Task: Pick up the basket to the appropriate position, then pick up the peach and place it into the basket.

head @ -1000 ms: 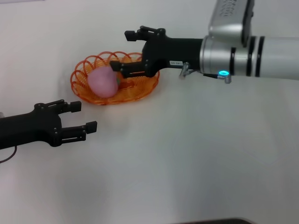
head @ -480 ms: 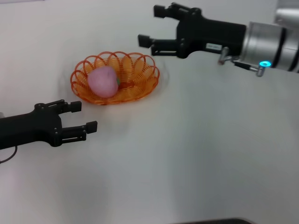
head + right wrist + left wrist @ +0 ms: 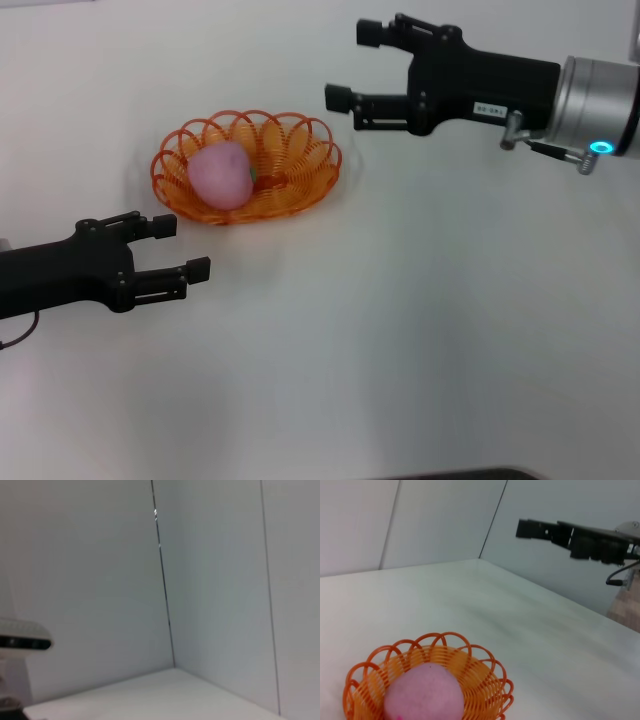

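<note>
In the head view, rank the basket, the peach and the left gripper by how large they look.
1. basket, widest of the three.
2. left gripper, open; it is nearer the camera, so its rank over the peach is unsure.
3. peach, lying inside the basket.

so the right gripper (image 3: 355, 65) has pulled away from the basket (image 3: 246, 166); a second ago one of its fingers was above the basket right by the peach (image 3: 221, 175), half a second ago it was already lifted and off to the basket's right, and now it's further right again and slightly lower than that, jaws spread with nothing between them; it no longer overlaps the basket at all, so the whole scalloped rim is visible; the silver forearm section has slid mostly out of the head view's right edge
</note>
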You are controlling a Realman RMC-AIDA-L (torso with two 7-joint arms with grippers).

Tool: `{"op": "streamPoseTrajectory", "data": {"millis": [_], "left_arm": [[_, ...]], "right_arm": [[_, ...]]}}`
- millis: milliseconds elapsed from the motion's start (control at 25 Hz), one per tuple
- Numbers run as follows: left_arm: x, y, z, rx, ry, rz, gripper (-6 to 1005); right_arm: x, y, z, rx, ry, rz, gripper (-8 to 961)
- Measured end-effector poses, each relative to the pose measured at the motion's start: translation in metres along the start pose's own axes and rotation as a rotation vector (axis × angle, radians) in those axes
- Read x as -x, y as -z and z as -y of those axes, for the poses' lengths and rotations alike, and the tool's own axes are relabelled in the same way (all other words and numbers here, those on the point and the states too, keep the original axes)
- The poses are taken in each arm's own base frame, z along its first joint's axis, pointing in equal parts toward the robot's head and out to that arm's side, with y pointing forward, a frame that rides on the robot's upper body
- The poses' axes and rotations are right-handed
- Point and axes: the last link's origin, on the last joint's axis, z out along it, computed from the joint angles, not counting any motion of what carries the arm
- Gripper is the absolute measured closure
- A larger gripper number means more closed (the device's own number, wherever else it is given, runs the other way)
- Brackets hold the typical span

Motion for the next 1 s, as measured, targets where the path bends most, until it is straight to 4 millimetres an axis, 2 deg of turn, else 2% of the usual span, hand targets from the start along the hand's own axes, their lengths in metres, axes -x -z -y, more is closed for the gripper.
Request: {"op": "streamPoseTrajectory", "data": {"millis": [560, 1000], "left_arm": [[0.002, -0.004, -0.002, 0.009, 0.012, -0.006, 174], [0.001, -0.002, -0.002, 0.005, 0.013, -0.036, 174]], "right_arm": [[-0.014, 0.045, -0.001, 0.079, -0.054, -0.305, -6], [-0.015, 0.057, -0.001, 0.037, -0.058, -0.292, -6]]}}
